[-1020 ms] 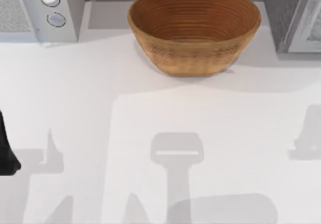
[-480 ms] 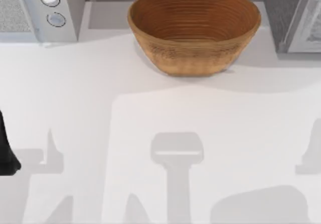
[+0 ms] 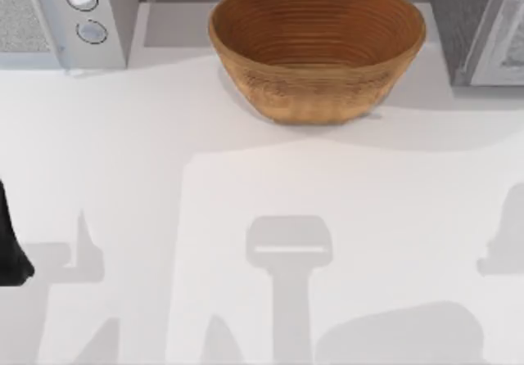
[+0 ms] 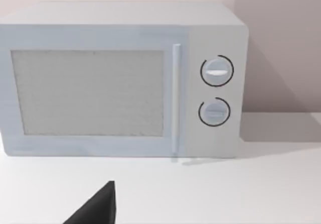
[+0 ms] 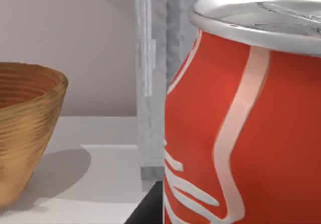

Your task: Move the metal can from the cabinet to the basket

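The metal can (image 5: 241,128), red with white script and a silver top, looms very close in the right wrist view. My right gripper (image 5: 148,210) shows as a dark finger pressed against the can's lower side, shut on it. Behind the can stands the pale edge of the dark grey cabinet (image 5: 150,83), which the top view places at the back right (image 3: 463,21). The brown woven basket (image 3: 318,46) sits at the back middle of the table, and its wall (image 5: 25,133) shows beside the can. My left gripper (image 3: 10,250) is parked at the table's left edge.
A white microwave (image 3: 65,17) with two round knobs stands at the back left and faces the left wrist camera (image 4: 120,83). Arm shadows lie across the white table's (image 3: 262,177) front half.
The arm shadows at the table's right front shifted right, then back left and slightly up. The basket, microwave, cabinet and left arm have not moved.
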